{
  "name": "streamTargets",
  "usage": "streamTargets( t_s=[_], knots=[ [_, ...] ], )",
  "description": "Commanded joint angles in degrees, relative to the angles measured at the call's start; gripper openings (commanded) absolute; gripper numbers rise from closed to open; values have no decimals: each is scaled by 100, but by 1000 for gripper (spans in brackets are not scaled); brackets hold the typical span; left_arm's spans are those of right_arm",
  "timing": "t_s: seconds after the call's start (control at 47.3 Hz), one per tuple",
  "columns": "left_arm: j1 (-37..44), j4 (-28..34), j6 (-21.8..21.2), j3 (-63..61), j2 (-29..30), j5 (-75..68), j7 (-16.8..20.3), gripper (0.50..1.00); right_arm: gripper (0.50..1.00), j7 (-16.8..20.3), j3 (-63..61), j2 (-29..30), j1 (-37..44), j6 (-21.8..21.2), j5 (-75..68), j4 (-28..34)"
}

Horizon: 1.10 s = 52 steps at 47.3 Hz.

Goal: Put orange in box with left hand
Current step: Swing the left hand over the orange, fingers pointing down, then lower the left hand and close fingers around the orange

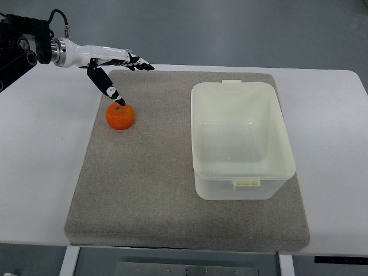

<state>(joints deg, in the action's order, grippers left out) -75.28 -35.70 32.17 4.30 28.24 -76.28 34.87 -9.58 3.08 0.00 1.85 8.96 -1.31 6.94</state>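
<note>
White surface [34, 172] w/ a gray felt mat [149, 195] on top. My left hand [115, 66] hovers at the mat's far-left corner, fingers [141, 64] spread, thumb tip above the orange [120, 117]. Orange sits on the mat, well left of the empty cream box [241, 184].

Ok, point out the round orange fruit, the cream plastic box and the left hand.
Round orange fruit [120, 117], top view, middle of its skin.
Cream plastic box [198, 135], top view, left rim.
Left hand [109, 60], top view, middle of hand.
</note>
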Motion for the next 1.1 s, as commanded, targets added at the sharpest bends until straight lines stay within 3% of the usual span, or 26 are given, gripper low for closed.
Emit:
streamTargets(
  t_s=[0.0,0.296,0.465,1.079],
  knots=[
    [-22,-42,-18,-8,-3,-518,13,992,926,0,0,0,0,0,8,0],
    [-40,-376,-808,-166,-3,-1829,13,992,926,0,0,0,0,0,0,0],
    [-39,-815,-791,-386,-3,-1864,13,992,926,0,0,0,0,0,0,0],
    [13,-737,-1151,-685,6,-2497,13,996,926,0,0,0,0,0,0,0]
  ],
)
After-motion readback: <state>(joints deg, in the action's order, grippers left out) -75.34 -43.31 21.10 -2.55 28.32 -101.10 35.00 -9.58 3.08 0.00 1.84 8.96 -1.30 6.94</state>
